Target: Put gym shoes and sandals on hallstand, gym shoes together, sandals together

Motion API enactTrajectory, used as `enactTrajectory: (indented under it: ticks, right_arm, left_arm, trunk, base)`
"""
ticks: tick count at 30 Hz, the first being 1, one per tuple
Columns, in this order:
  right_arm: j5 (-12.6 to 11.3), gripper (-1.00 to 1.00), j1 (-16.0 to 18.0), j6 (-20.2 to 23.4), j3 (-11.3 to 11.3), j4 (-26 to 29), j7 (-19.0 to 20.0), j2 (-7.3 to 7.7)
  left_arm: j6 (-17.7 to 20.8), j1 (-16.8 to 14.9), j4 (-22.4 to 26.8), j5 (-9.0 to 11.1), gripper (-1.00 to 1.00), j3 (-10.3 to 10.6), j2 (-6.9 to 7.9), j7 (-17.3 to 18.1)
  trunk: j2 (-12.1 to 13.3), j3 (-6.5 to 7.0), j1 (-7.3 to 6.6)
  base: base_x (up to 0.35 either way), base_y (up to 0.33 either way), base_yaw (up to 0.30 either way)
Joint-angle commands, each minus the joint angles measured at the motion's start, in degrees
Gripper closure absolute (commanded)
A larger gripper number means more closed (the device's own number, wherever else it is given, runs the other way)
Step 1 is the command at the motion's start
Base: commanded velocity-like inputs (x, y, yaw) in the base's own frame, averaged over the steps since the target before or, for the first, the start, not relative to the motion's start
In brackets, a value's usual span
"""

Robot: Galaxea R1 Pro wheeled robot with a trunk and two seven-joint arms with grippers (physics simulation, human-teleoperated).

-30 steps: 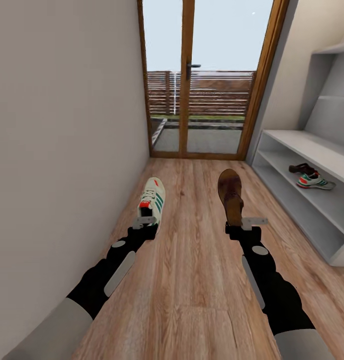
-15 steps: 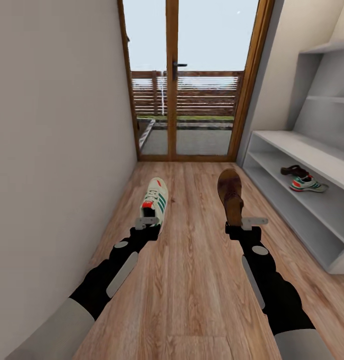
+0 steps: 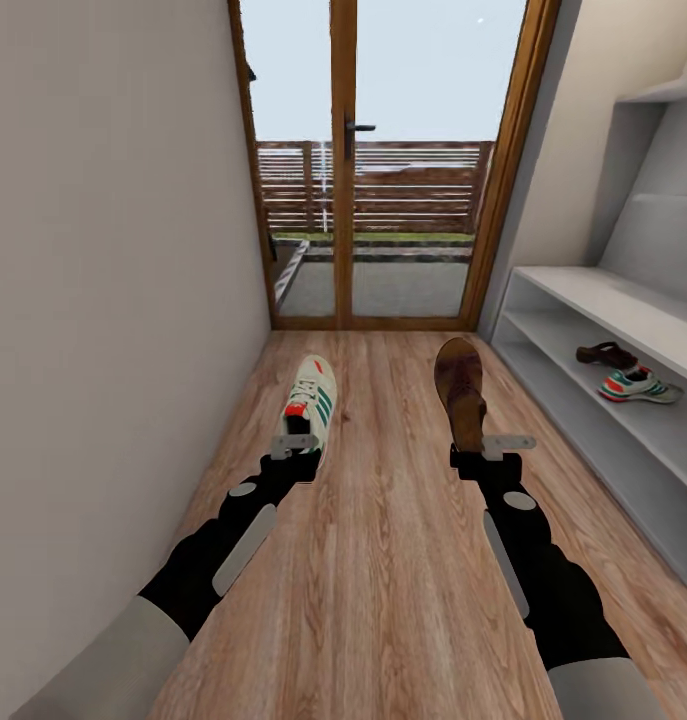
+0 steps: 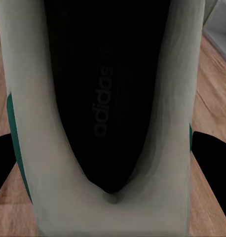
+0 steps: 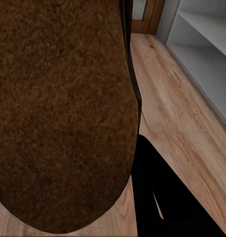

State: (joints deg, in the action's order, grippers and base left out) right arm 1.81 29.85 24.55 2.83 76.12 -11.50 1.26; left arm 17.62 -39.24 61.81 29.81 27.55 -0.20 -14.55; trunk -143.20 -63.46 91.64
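We carry the cream-white green-striped sneaker (image 3: 309, 402) clamped by its heel in our left jaws (image 3: 292, 447), and the dark brown leather sandal (image 3: 460, 393) in our right jaws (image 3: 491, 449), toes at twelve o'clock. The pale grey shoe rack (image 3: 623, 300), holding their mates, lies at two o'clock, nearer our right arm.

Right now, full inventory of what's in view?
gym shoes: 2, cream-white with green stripes; one held by the left gripper, one on the hallstand's lower shelf
sandals: 2, dark brown; one held by the right gripper, one on that shelf behind the shoe
hallstand: 1, pale grey-white, right wall
glass door: 1, wood-framed, corridor end
floor: brown wood planks
left gripper: shut on shoe heel
right gripper: shut on sandal
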Motion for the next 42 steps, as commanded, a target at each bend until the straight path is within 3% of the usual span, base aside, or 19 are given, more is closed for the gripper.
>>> enactTrajectory:
  ticks: [1, 26, 42]
  right_arm:
    - [0.03, 1.0, 0.04, 0.41, 0.19, 0.08, -0.48, 0.06]
    - [-0.01, 1.0, 0.04, -0.02, 0.1, 1.66, -0.46, 0.06]
    - [-0.05, 1.0, 0.04, -0.03, 0.16, 1.64, -0.46, 0.06]
  left_arm:
    - [0.14, -0.04, 0.09, 0.52, 1.0, 0.14, 0.03, -0.61]
    - [0.13, -0.04, 0.07, 0.52, 1.0, 0.14, 0.03, -0.65]
    - [0.13, -0.04, 0.07, 0.52, 1.0, 0.14, 0.03, -0.65]
  trunk:
    - [-0.02, -0.05, 0.02]
    - [-0.02, -0.05, 0.02]
    - [-0.02, -0.05, 0.02]
  base:
    - [0.347, 0.0, 0.0]
    - [0.341, 0.0, -0.003]
    - [0.339, 0.0, -0.23]
